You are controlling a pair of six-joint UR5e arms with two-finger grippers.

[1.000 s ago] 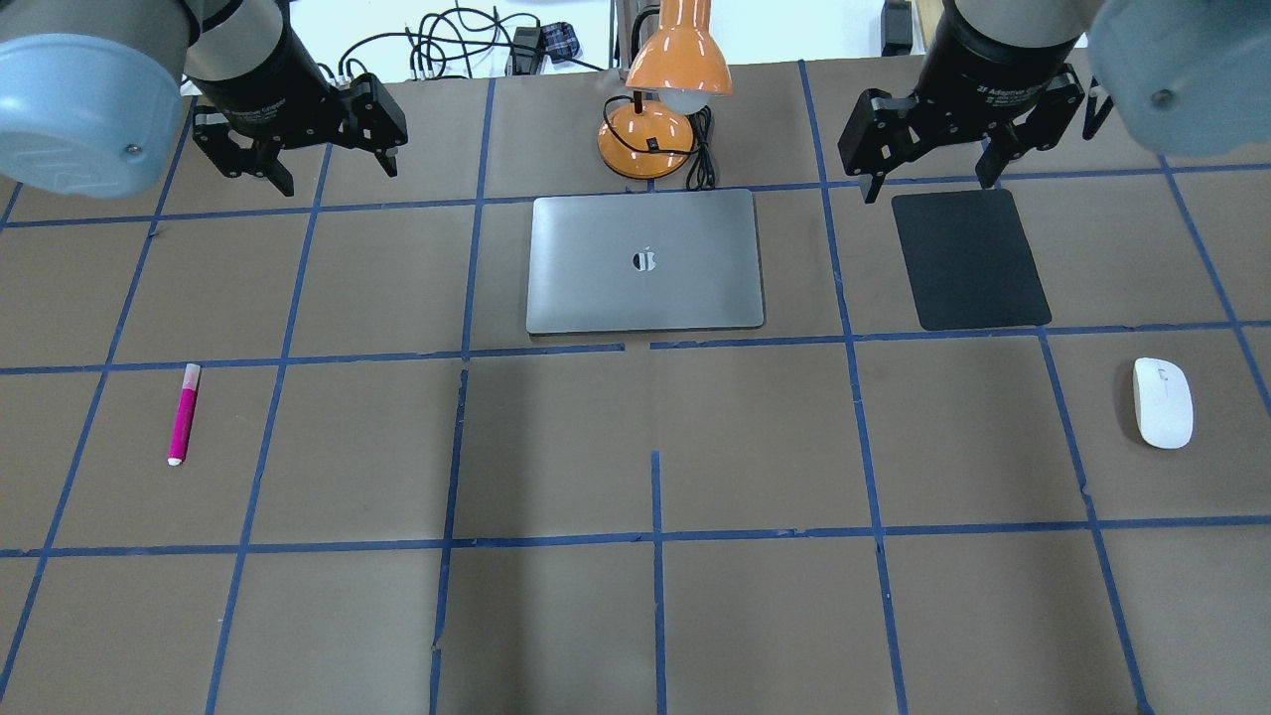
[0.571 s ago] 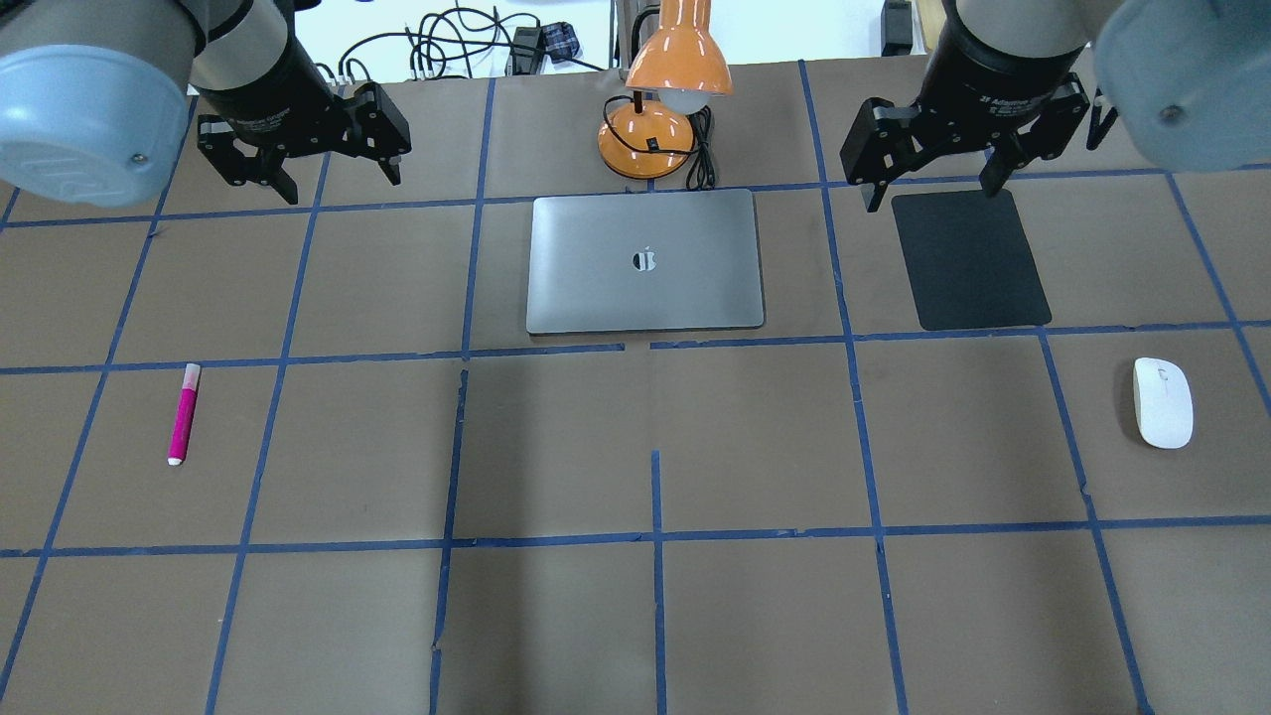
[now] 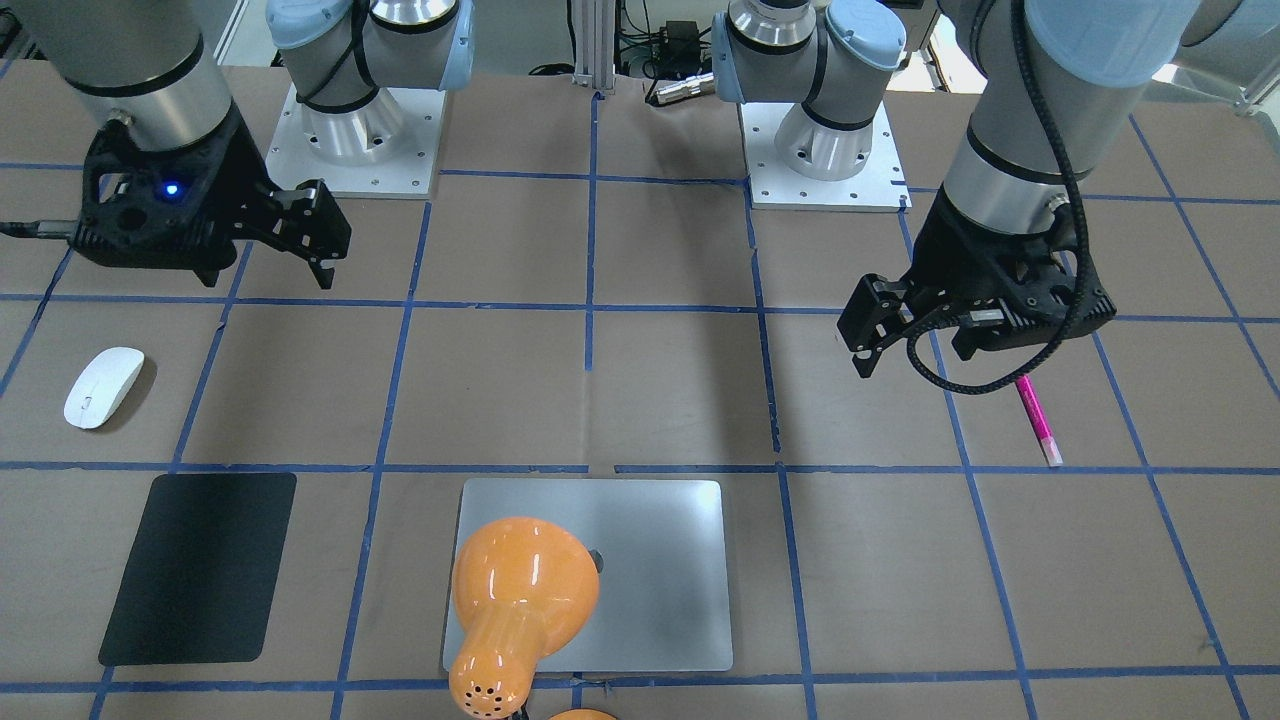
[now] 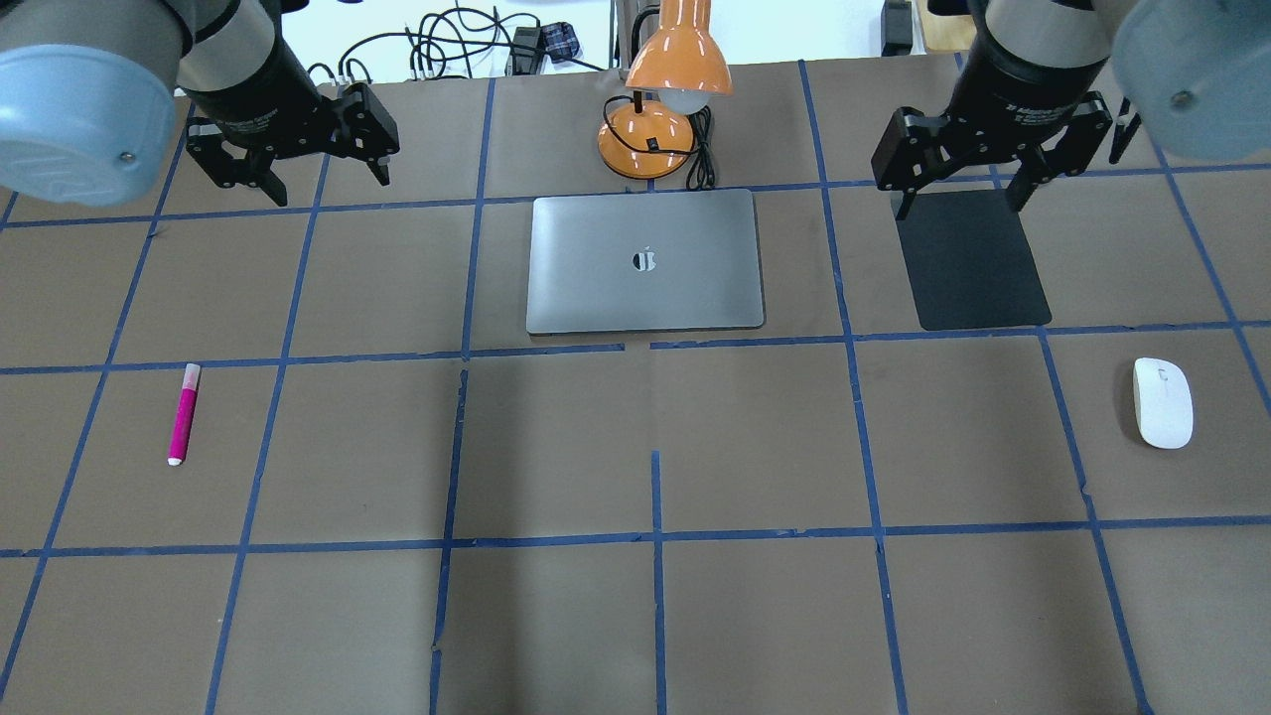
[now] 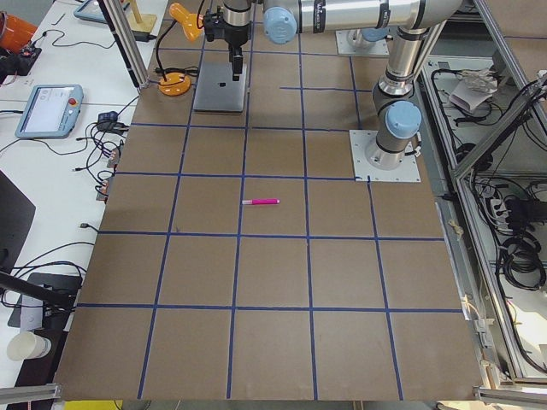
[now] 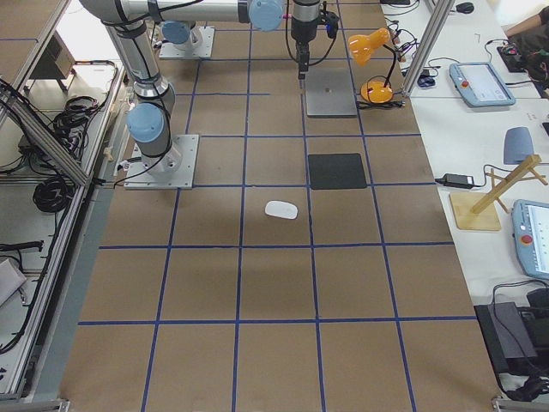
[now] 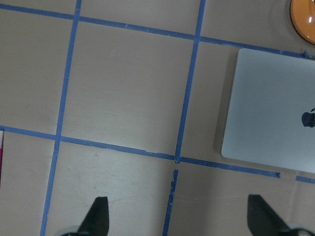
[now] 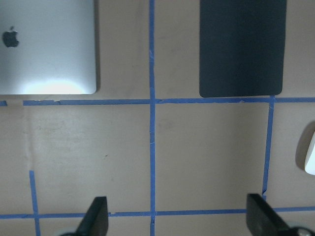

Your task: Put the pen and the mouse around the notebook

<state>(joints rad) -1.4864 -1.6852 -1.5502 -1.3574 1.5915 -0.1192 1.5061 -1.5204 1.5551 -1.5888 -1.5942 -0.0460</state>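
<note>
The magenta pen [image 4: 184,414] lies on the table's left part, far from the silver notebook [image 4: 645,261], which lies shut at the centre back. The white mouse [image 4: 1163,402] rests at the far right. My left gripper [image 4: 328,184] hangs open and empty above the table left of the notebook, well back from the pen [image 3: 1038,420]. My right gripper [image 4: 959,207] hangs open and empty over the back edge of the black mat, away from the mouse [image 3: 103,387]. In the wrist views, only the edges of the pen [image 7: 1,152] and the mouse [image 8: 310,157] show.
A black mat [image 4: 968,260] lies right of the notebook. An orange desk lamp [image 4: 660,109] stands right behind the notebook, its shade leaning over the lid [image 3: 660,580], with its cord beside it. Blue tape lines grid the brown table. The arm bases [image 3: 350,130] stand at the robot's side.
My right gripper has shifted to the right, over the mat's back edge. My left gripper has drifted slightly left. Pen, mouse and notebook have not moved.
</note>
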